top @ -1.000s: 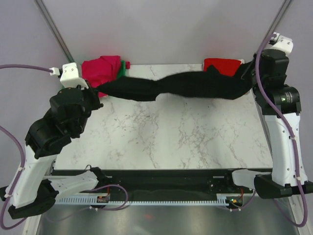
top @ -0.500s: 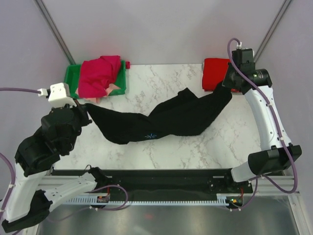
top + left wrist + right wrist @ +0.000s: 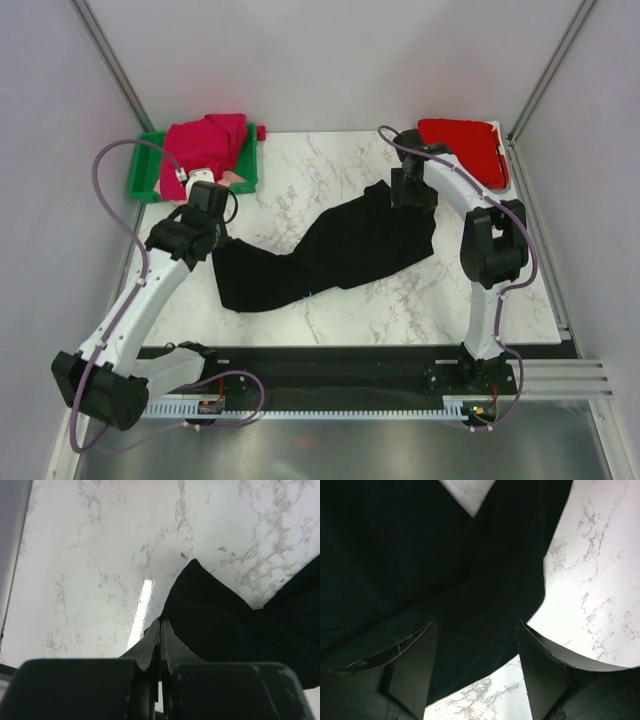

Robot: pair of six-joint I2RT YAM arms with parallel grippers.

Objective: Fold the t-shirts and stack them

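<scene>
Left end effector [image 3: 160, 626] is fully closed, tips pinching the left end of the large black cloth t-shirt [image 3: 330, 250], well above the white marble-pattern counter [image 3: 330, 165]. Right end effector [image 3: 477, 667] has its fingers [image 3: 412, 667] spread wide with nothing gripped. It hangs directly over the shirt's far right end, and black cloth fills most of the right wrist view under the gap.

Black tee lies across the middle of the counter as a rumpled diagonal band, near-left to far-right. It is wider at the right end and narrower and bunched toward the left grip (not flat, not folded). In the left wrist view, a pointed corner of the cloth sticks out onto bare marble just ahead of the closed tips.

Bright red cloth t-shirt [image 3: 465, 148] sits at the far right corner of the counter as a flat, compact rectangle. It is just beyond the right arm and apart from the black one.

Magenta cloth t-shirt [image 3: 205, 145] is heaped in the green plastic bin [image 3: 143, 180] at the far left corner, covering the bin's right half. A bit of peach cloth [image 3: 236, 180] shows under it at the bin's near right side.
</scene>
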